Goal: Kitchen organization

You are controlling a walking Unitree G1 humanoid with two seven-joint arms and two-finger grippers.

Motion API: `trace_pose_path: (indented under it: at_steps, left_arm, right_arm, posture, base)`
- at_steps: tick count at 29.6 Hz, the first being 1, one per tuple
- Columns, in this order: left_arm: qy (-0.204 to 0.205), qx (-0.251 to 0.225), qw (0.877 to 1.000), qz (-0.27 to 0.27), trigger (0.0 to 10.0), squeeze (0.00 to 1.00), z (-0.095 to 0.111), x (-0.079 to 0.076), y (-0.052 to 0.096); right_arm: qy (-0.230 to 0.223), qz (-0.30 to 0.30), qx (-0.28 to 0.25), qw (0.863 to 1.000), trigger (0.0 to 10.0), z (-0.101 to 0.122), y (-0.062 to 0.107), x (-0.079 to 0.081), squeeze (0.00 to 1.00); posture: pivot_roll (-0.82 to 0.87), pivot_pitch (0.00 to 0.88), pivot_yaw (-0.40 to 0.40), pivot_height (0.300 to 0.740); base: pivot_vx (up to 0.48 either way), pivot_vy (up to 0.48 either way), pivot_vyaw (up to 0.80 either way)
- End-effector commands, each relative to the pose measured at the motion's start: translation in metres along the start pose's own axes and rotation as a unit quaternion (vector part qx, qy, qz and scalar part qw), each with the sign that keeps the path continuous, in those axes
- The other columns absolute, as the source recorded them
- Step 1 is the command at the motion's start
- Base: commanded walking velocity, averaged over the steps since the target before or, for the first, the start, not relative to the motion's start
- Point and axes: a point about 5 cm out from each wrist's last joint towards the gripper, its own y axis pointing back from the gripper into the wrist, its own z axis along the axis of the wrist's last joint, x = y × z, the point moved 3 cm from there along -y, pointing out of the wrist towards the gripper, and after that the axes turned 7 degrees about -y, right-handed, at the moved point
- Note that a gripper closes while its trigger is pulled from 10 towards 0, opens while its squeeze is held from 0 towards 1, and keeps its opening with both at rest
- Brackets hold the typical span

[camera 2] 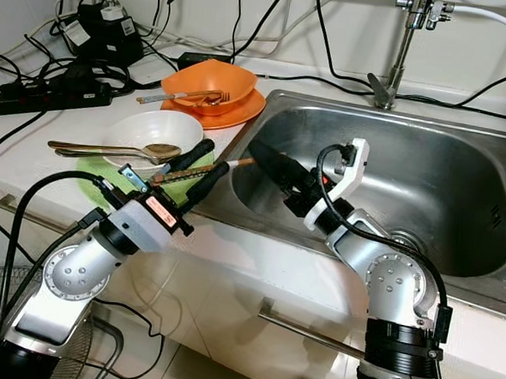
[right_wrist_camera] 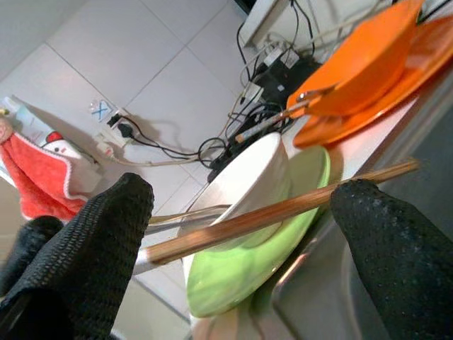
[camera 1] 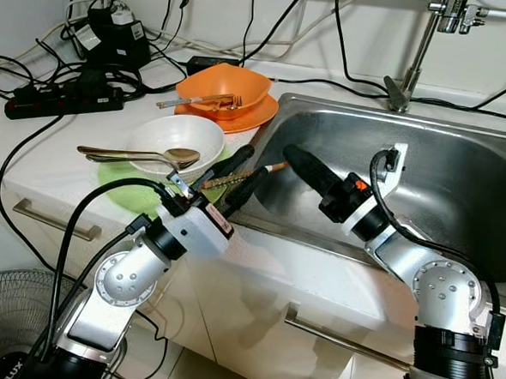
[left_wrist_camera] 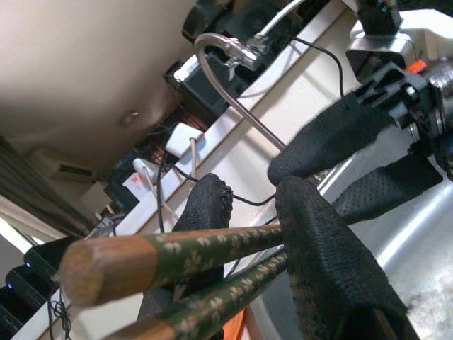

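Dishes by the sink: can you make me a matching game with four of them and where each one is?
Things:
1. chopsticks
2. spoon
3. fork
4. green plate

Places:
A. in the orange bowl
B. under the white bowl
C. held in the left hand
D. across the white bowl

Pairs: 1-C, 2-D, 3-A, 4-B

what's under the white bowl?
The white bowl sits on a green plate, whose rim shows at the front and left. A spoon lies across the bowl's rim. The plate's centre is covered by the bowl, so anything there cannot be seen.
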Motion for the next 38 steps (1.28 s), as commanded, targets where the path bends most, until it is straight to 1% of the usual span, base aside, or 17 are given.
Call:
trace_pose_path:
  at_steps: [1, 4, 6, 8, 9, 10, 12, 13, 14, 17, 18, 19, 26, 31, 34, 35, 38]
  left_arm:
    - [-0.024, -0.005, 1.000, -0.006, 0.0, 0.00, -0.003, 0.002, -0.001]
    - [-0.042, -0.012, 0.999, -0.005, 0.0, 0.00, -0.004, 0.003, -0.003]
    - [-0.047, -0.016, 0.999, -0.005, 0.0, 0.00, -0.004, 0.004, -0.004]
    - [-0.076, -0.029, 0.996, 0.017, 0.0, 0.00, -0.003, 0.014, -0.013]
    - [-0.085, -0.034, 0.996, 0.021, 0.0, 0.00, -0.002, 0.017, -0.015]
    - [-0.085, -0.034, 0.996, 0.021, 0.0, 0.00, -0.002, 0.017, -0.015]
    - [-0.096, -0.039, 0.994, 0.034, 0.0, 0.00, 0.000, 0.024, -0.019]
    - [-0.096, -0.039, 0.994, 0.034, 0.0, 0.00, 0.000, 0.024, -0.019]
    - [-0.101, -0.040, 0.993, 0.039, 0.0, 0.00, 0.000, 0.026, -0.020]
    - [-0.117, -0.044, 0.991, 0.052, 0.0, 0.00, 0.000, 0.035, -0.022]
    - [-0.119, -0.045, 0.990, 0.055, 0.0, 0.00, 0.000, 0.039, -0.022]
    - [-0.119, -0.045, 0.990, 0.056, 0.0, 0.00, 0.000, 0.039, -0.022]
    - [-0.106, -0.047, 0.992, 0.056, 0.0, 0.00, 0.000, 0.034, -0.023]
    - [-0.091, -0.049, 0.993, 0.051, 0.0, 0.00, 0.001, 0.024, -0.022]
    - [-0.083, -0.051, 0.994, 0.051, 0.0, 0.00, 0.002, 0.021, -0.023]
    - [-0.074, -0.055, 0.995, 0.049, 0.0, 0.00, 0.004, 0.016, -0.024]
    - [-0.065, -0.059, 0.995, 0.046, 0.0, 0.00, 0.007, 0.011, -0.026]
  right_arm:
    - [-0.023, 0.015, 0.002, 1.000, 10.0, 0.003, -0.006, 0.008, 0.00]
    - [-0.048, 0.022, 0.009, 0.999, 10.0, 0.006, -0.009, 0.013, 0.00]
    - [-0.050, 0.022, 0.010, 0.998, 10.0, 0.006, -0.009, 0.014, 0.00]
    - [-0.060, 0.020, 0.022, 0.998, 10.0, 0.005, -0.009, 0.014, 0.00]
    - [-0.062, 0.019, 0.023, 0.998, 10.0, 0.004, -0.009, 0.014, 0.00]
    - [-0.062, 0.019, 0.023, 0.998, 10.0, 0.004, -0.009, 0.014, 0.00]
    - [-0.058, 0.013, 0.018, 0.998, 10.0, 0.006, -0.009, 0.013, 0.00]
    - [-0.058, 0.013, 0.018, 0.998, 10.0, 0.006, -0.009, 0.013, 0.00]
    - [-0.053, 0.007, 0.012, 0.999, 10.0, 0.008, -0.009, 0.012, 0.00]
    - [-0.039, -0.038, -0.023, 0.998, 10.0, 0.021, -0.006, 0.000, 0.00]
    - [-0.038, -0.054, -0.027, 0.997, 10.0, 0.023, -0.004, -0.005, 0.00]
    - [-0.039, -0.056, -0.027, 0.997, 10.0, 0.023, -0.004, -0.007, 0.00]
    - [-0.052, -0.051, -0.031, 0.997, 10.0, 0.023, -0.007, -0.004, 0.00]
    - [-0.088, -0.039, -0.042, 0.994, 10.0, 0.027, -0.011, 0.000, 0.00]
    - [-0.095, -0.036, -0.042, 0.994, 10.0, 0.027, -0.012, 0.000, 0.00]
    - [-0.103, -0.030, -0.042, 0.993, 10.0, 0.028, -0.014, 0.001, 0.00]
    - [-0.109, -0.018, -0.038, 0.993, 10.0, 0.029, -0.018, 0.006, 0.00]
  posture:
    - [-0.07, 0.000, 0.080, 0.740]
    - [-0.07, 0.000, 0.072, 0.740]
    - [-0.07, 0.000, 0.070, 0.740]
    - [-0.08, 0.000, 0.069, 0.740]
    - [-0.08, 0.000, 0.069, 0.740]
    - [-0.08, 0.000, 0.069, 0.740]
    - [-0.08, 0.000, 0.069, 0.740]
    - [-0.08, 0.000, 0.069, 0.740]
    - [-0.08, 0.000, 0.070, 0.740]
    - [-0.08, 0.000, 0.072, 0.740]
    - [-0.08, 0.000, 0.073, 0.740]
    - [-0.08, 0.000, 0.073, 0.740]
    - [-0.08, 0.000, 0.080, 0.740]
    - [-0.08, 0.000, 0.082, 0.740]
    - [-0.08, 0.000, 0.084, 0.740]
    - [-0.08, 0.000, 0.086, 0.740]
    - [-0.08, 0.000, 0.086, 0.740]
  base:
    - [0.000, 0.000, 0.00]
    - [0.000, 0.000, 0.00]
    - [0.000, 0.000, 0.00]
    - [0.000, 0.000, 0.00]
    - [0.000, 0.000, 0.00]
    - [0.000, 0.000, 0.00]
    - [0.000, 0.000, 0.00]
    - [0.000, 0.000, 0.00]
    - [0.000, 0.000, 0.00]
    - [0.000, 0.000, 0.00]
    - [0.000, 0.000, 0.00]
    - [0.000, 0.000, 0.00]
    - [0.000, 0.000, 0.00]
    - [0.000, 0.000, 0.00]
    - [0.000, 0.000, 0.00]
    - [0.000, 0.000, 0.00]
    - [0.000, 0.000, 0.00]
